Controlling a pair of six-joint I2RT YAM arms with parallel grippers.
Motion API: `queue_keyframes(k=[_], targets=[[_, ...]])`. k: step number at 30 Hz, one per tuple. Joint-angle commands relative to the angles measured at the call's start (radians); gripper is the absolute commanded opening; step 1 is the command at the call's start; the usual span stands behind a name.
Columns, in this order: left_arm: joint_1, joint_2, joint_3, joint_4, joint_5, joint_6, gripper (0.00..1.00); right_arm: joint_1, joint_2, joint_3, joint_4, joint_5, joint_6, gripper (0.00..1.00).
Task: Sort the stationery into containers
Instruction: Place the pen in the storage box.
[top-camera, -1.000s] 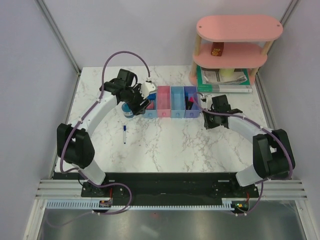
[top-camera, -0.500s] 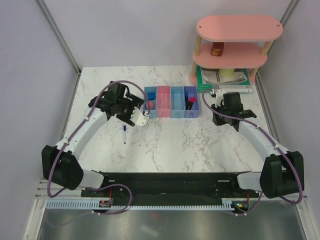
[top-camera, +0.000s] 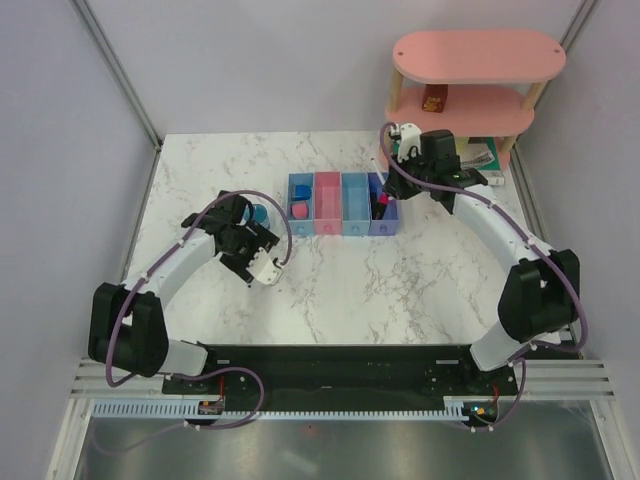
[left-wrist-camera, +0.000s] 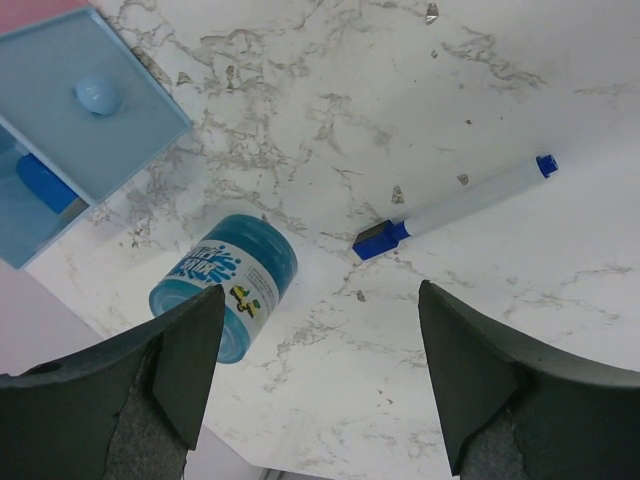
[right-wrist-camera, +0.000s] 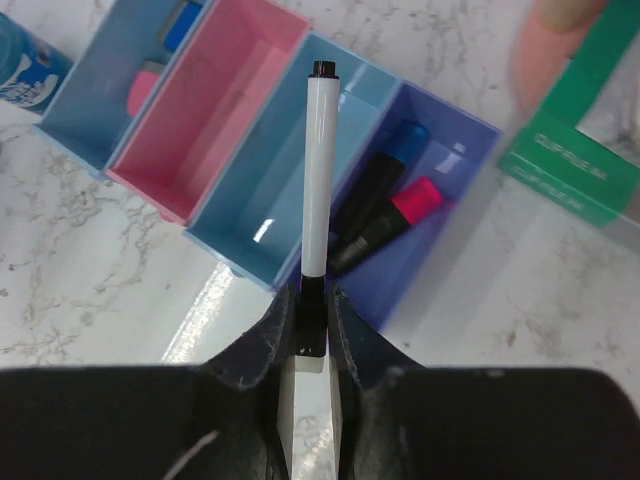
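Note:
My right gripper (right-wrist-camera: 313, 320) is shut on the black end of a thin white pen (right-wrist-camera: 318, 180), whose tip hangs over the third container. It hovers by the right end of the row of containers (top-camera: 340, 204): light blue (right-wrist-camera: 95, 105), pink (right-wrist-camera: 225, 100), light blue (right-wrist-camera: 265, 205), purple-blue (right-wrist-camera: 445, 225). Black highlighters (right-wrist-camera: 375, 215) lie in the purple-blue one, and erasers (top-camera: 297, 210) in the first. My left gripper (left-wrist-camera: 320, 290) is open over bare marble, with the blue jar by its left finger and a blue-capped pen (left-wrist-camera: 455, 205) lying beyond.
A pink two-tier shelf (top-camera: 478, 60) stands at the back right with a small red box (top-camera: 433, 100) on its lower tier. A green-edged book (right-wrist-camera: 575, 160) lies under it, just right of the containers. White walls close in the table's left and right sides.
My left gripper drew back from the first container toward the near left and opened wider. My right gripper rose from the table right of the containers and swung up beside them with the pen.

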Motion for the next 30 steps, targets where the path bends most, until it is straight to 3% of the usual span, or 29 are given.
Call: queue_keyframes(k=[1, 8, 17, 30], targets=[[0.011, 0.049, -0.012, 0.014, -0.003, 0.692, 0.84, 0.052, 0.107, 0.093, 0.056, -0.068, 0.054, 0.18], [0.012, 0.16, 0.017, 0.014, -0.014, 0.7, 0.84, 0.087, 0.271, 0.177, 0.089, -0.091, 0.092, 0.19], [0.024, 0.233, 0.075, 0.0, -0.04, 0.703, 0.82, 0.118, 0.335, 0.214, 0.112, -0.117, 0.089, 0.2], [0.041, 0.27, 0.045, -0.003, -0.054, 0.703, 0.81, 0.132, 0.37, 0.217, 0.145, -0.115, 0.108, 0.21]])
